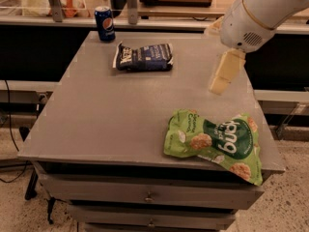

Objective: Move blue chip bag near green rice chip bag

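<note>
Grey flat-topped table (111, 115) with drawers (149, 195) beneath stands before a long counter (174, 24). On it, a small dark navy crinkly chip bag (144, 57) with white lettering lies flat toward the far edge, near a blue Pepsi can (105, 23) standing upright at the far left corner. A larger lime-green crinkly rice chip bag (217, 141) lies at the near right corner, overhanging the front edge, well apart from the navy bag. The cream gripper (223, 74) on a white arm (260, 13) hangs above the table's right side, between the bags and touching neither; it is spread open.
</note>
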`<state>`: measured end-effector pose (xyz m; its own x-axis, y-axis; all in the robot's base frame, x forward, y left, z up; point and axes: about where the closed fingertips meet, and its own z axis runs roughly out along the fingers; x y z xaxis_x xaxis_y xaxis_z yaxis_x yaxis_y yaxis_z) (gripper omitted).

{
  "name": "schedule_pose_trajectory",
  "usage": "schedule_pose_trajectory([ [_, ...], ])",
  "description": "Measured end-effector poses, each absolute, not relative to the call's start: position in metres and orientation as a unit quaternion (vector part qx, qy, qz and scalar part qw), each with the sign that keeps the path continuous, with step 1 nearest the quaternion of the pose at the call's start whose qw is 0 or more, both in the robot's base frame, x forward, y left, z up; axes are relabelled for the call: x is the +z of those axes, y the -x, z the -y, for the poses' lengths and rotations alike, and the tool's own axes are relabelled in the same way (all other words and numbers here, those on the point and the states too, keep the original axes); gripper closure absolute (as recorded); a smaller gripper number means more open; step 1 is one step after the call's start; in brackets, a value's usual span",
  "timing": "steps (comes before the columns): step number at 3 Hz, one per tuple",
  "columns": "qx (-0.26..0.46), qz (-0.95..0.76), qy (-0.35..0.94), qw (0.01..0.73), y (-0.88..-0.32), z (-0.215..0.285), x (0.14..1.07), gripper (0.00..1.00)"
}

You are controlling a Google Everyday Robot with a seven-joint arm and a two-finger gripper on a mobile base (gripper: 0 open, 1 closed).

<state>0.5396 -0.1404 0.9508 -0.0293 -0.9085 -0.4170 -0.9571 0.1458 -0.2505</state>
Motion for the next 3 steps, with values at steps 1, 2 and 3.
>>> schedule_pose_trajectory([
  [1, 0.06, -0.712, 0.651, 0.257, -0.547, 0.134, 0.948, 0.0],
  [2, 0.059, -0.712, 0.651, 0.257, -0.547, 0.134, 0.948, 0.0],
  [3, 0.073, -0.715, 0.634, 0.288, -0.558, 0.133, 0.944, 0.0],
])
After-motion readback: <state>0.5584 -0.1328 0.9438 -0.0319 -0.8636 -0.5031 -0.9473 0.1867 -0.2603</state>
